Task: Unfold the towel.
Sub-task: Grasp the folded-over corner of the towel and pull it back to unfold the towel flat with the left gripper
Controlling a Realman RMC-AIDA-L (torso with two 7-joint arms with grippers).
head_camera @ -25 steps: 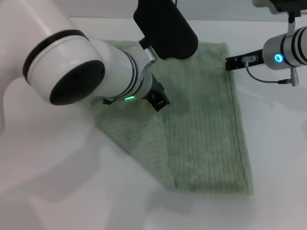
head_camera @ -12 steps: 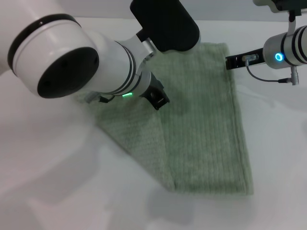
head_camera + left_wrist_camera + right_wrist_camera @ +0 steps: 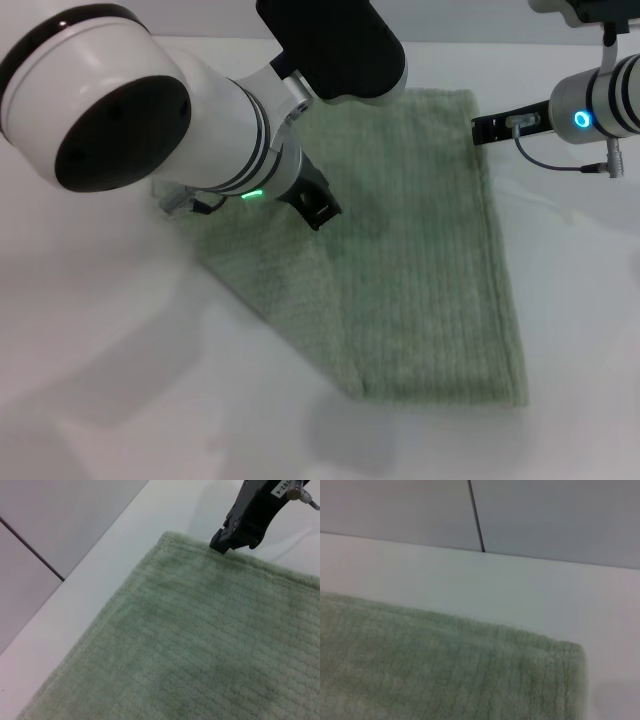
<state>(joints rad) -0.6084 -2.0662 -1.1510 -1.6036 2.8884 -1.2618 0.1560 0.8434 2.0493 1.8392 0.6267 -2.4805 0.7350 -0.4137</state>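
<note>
The pale green ribbed towel [image 3: 430, 270] lies on the white table, with a flap [image 3: 285, 290] folded over its left side along a slanted edge. My left gripper [image 3: 316, 206] is low over the towel at the top of that flap, and its big white arm hides the cloth behind it. My right gripper [image 3: 482, 129] sits at the towel's far right corner; the left wrist view shows the right gripper [image 3: 235, 537] as a black block touching the hemmed edge. In the right wrist view that corner of the towel [image 3: 470, 675] fills the lower part.
Bare white table [image 3: 120, 380] surrounds the towel on the left, front and right. A grey panelled wall [image 3: 545, 520] rises behind the table's far edge.
My left arm has swung a little to the left and its gripper has slid slightly left over the towel. The right arm has not moved.
</note>
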